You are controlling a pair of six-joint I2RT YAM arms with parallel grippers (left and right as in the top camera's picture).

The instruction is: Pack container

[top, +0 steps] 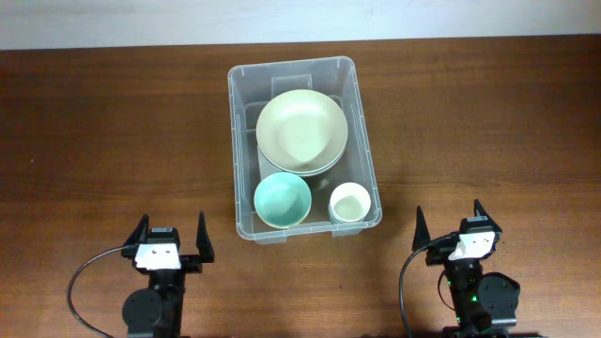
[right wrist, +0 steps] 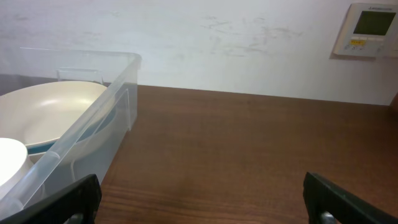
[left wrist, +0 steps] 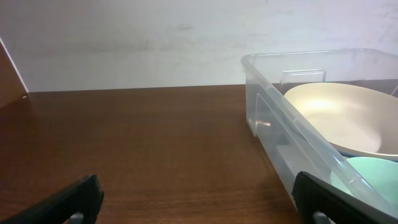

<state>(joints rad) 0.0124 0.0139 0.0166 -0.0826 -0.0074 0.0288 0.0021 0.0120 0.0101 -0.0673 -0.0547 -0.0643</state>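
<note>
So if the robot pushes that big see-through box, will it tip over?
Probably not: the container is wide and low, with bowls weighing it down, so it would likely slide on the smooth table. Its thin clear walls may flex a little.

A dark wooden table (left wrist: 143, 143) stretches to a white wall (left wrist: 124, 43). At the right stands a clear plastic container (left wrist: 267, 124) holding a large cream bowl (left wrist: 339, 115), with a mint-green bowl (left wrist: 373, 177) nearer the camera. The left gripper (left wrist: 196, 205) shows as two dark tips in the bottom corners, spread wide over bare wood.
</note>
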